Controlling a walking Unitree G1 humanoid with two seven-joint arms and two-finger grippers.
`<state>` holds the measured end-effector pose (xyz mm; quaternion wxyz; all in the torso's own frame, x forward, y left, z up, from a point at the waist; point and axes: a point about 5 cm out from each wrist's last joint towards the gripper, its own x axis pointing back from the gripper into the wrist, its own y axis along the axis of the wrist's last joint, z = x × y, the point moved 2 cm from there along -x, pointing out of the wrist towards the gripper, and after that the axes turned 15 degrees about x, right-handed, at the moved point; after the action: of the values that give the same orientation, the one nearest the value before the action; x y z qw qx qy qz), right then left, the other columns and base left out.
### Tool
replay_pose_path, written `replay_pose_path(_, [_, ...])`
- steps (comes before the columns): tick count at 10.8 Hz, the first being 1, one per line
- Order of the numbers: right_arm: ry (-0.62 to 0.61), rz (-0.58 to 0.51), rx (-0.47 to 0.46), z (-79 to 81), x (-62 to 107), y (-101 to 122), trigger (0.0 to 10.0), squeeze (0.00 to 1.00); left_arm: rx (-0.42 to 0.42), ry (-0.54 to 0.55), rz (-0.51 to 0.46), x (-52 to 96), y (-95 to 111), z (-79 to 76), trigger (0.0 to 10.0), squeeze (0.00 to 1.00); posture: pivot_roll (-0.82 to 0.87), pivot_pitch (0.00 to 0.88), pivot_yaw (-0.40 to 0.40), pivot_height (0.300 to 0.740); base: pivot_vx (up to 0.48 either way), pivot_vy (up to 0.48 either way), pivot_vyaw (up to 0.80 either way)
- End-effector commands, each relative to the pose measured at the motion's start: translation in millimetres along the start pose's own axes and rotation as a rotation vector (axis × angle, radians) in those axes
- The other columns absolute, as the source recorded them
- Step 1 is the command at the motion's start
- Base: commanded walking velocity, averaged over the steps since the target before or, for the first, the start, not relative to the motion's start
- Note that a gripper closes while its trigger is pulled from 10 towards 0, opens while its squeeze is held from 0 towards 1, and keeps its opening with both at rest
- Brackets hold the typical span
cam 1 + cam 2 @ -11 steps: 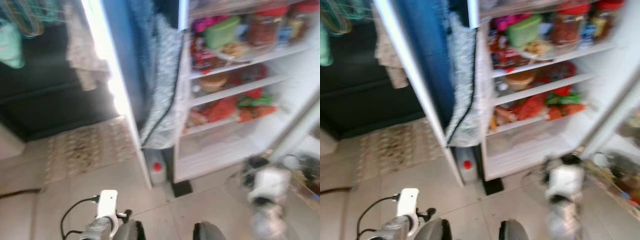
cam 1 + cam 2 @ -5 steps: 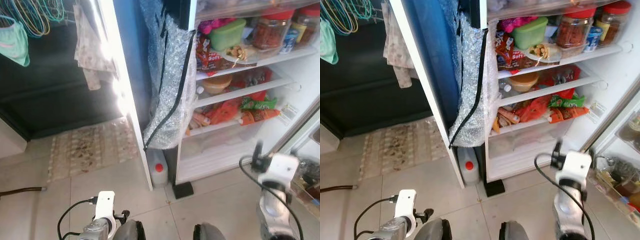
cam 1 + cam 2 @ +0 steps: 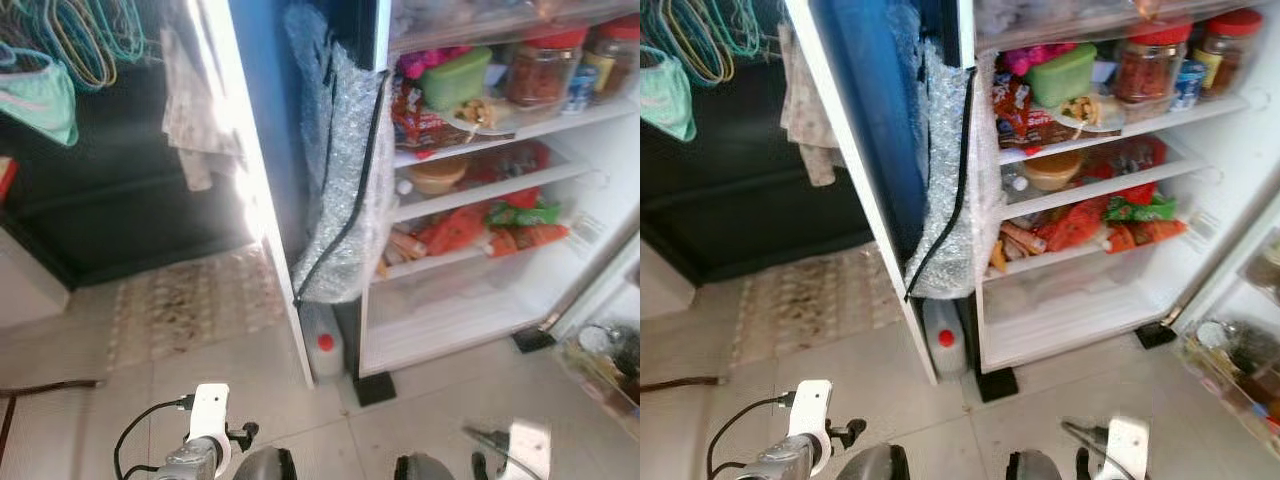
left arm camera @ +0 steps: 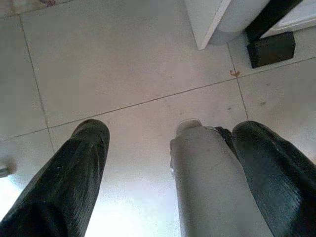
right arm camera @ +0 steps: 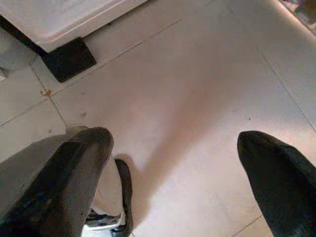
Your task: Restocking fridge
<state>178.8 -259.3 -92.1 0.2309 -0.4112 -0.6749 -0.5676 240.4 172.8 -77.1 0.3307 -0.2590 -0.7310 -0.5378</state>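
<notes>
- Nearest, both arms hang low over the tiled floor [image 4: 123,64]. The left gripper [image 4: 168,173] has its jaws apart with nothing between them; the right gripper [image 5: 173,168] likewise has its jaws wide apart over bare tile.
- Neither holds an item to stock, so my judgement is that the task is at the approach stage.
- Just beyond, at the foot of the fridge [image 3: 1240,180], a white jug [image 3: 943,345] with a red cap stands on the floor to the left of the open compartment. It looks rigid and, if full, heavy; the body is probably too broad for the jaws, so I would take it at the neck or handle.
- Farther, the lower shelf [image 3: 1080,245] carries orange and green snack packets [image 3: 1120,225]: light, soft, crinkly and slippery, best pinched at a sealed edge.
- Above, a tan tub [image 3: 1050,170] sits on the middle shelf.
- Farthest, the top shelf holds a green box [image 3: 1060,72] and red-lidded jars [image 3: 1150,65]; the jars look smooth, breakable and weighty, best gripped across the body below the lid.
- Bubble wrap [image 3: 950,170] hangs to the left of the shelves.
</notes>
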Motion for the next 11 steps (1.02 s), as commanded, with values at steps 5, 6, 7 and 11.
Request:
replay_pose_path(5, [0.039,-0.078,-0.030,11.6,-9.7,90.5,10.0,0.00,0.023,0.025,0.016,0.5,-3.9,3.7,10.0,0.00,-0.10,0.034,0.066,0.740,0.000,0.000,0.00])
replay_pose_path(6, [0.049,-0.089,-0.022,15.9,-9.4,97.4,10.0,0.00,0.027,0.027,0.016,0.5,-4.3,3.2,10.0,0.00,-0.10,0.035,0.059,0.740,0.000,0.000,0.00])
replay_pose_path(7, [0.068,-0.103,0.012,20.3,-8.8,108.1,10.0,0.00,0.035,0.033,0.020,0.4,-6.3,2.1,10.0,0.00,-0.10,0.041,0.045,0.740,0.000,0.000,0.00])
replay_pose_path(11, [0.093,-0.135,0.094,25.8,-6.2,135.5,10.0,0.00,0.035,0.056,0.037,2.8,-20.5,4.6,10.0,0.00,-0.07,0.072,0.014,0.740,0.000,0.000,0.00])
